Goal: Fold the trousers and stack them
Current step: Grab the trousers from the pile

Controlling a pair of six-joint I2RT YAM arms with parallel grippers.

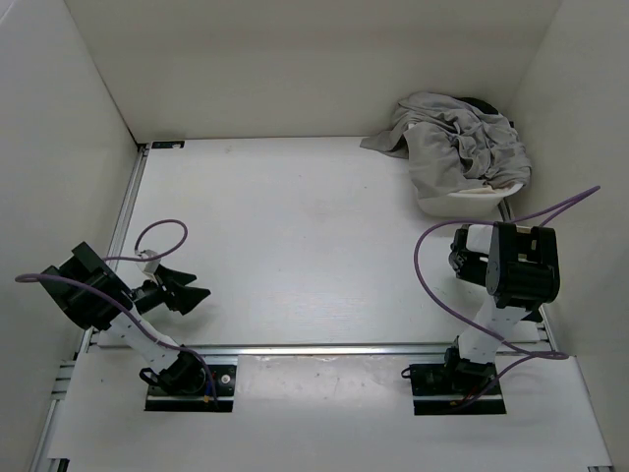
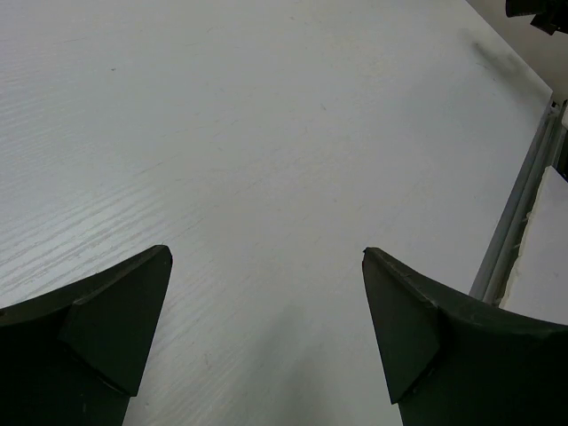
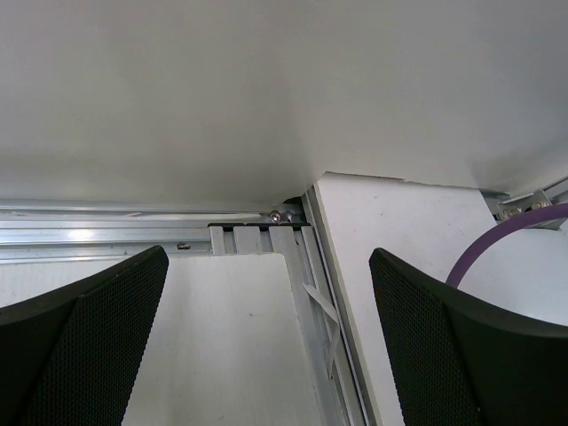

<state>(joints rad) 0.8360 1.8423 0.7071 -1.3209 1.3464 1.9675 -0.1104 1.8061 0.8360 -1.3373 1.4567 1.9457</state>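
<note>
Crumpled grey trousers point(image 1: 460, 143) lie heaped over a white basket point(image 1: 470, 205) at the far right corner of the table; they show only in the top view. My left gripper point(image 1: 200, 286) is open and empty at the near left, low over the bare table, far from the trousers. In the left wrist view its fingers point(image 2: 106, 319) stand wide apart over white tabletop. My right gripper point(image 3: 266, 342) is open and empty, folded back above its base at the near right; in the top view it is hidden under the arm point(image 1: 521, 264).
White walls enclose the table on the left, back and right. An aluminium rail point(image 1: 373, 347) runs along the near edge, and another point(image 1: 126, 211) along the left side. Purple cables point(image 1: 432, 280) loop beside each arm. The right wrist view shows the table corner and rail point(image 3: 311, 284).
</note>
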